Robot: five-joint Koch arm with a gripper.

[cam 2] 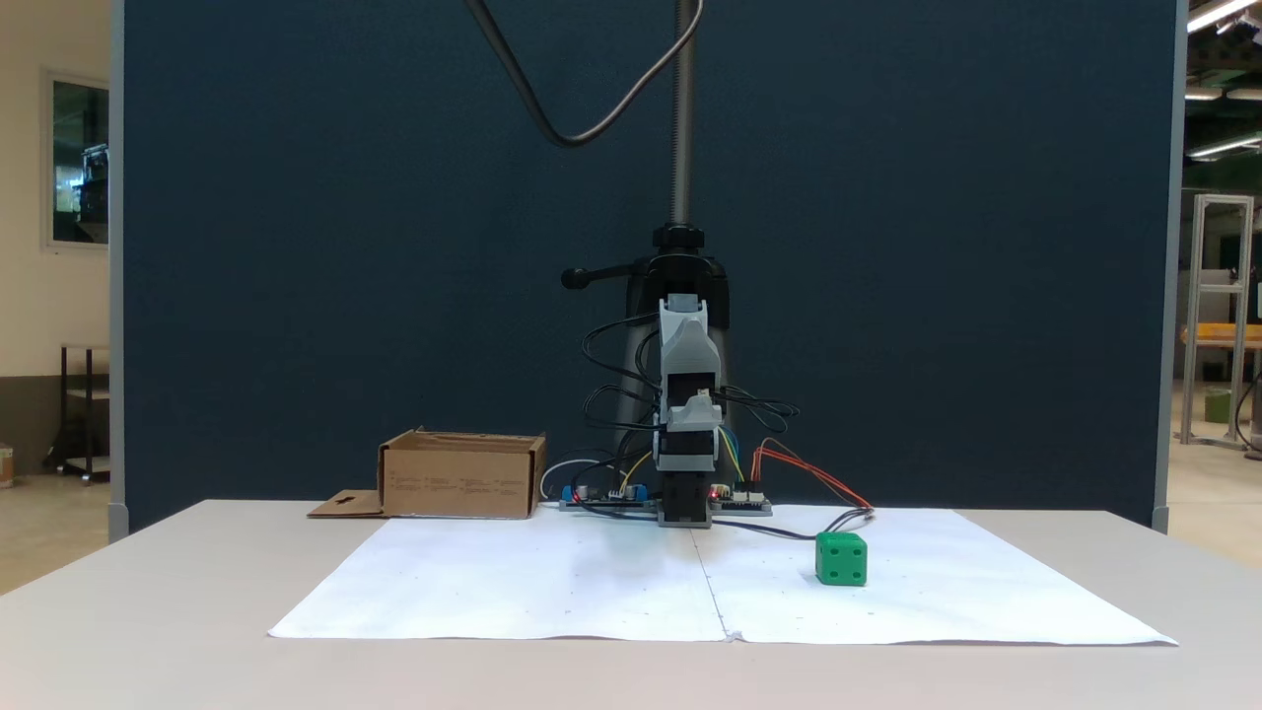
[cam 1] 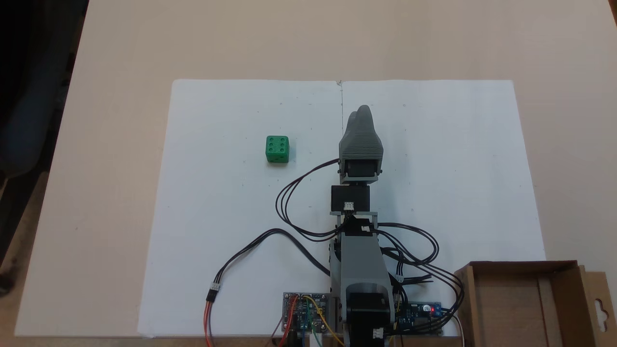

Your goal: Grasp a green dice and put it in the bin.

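White paper point(cam 1: 434, 193) covers the tabletop point(cam 1: 120, 48); the green dice point(cam 1: 277, 149) sits left of centre, the bin point(cam 1: 525, 308) lower right (empty), the end effector point(cam 1: 362, 112) partly open, holding nothing.

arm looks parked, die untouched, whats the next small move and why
Probably swing the gripper toward the green dice, leftward in the top-down fixed view. The dice sits alone on the white paper, well apart from the raised gripper, and the bin holds nothing.

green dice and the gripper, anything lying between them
Nothing: in the fixed view from above, only bare white paper lies between the green dice and the gripper.
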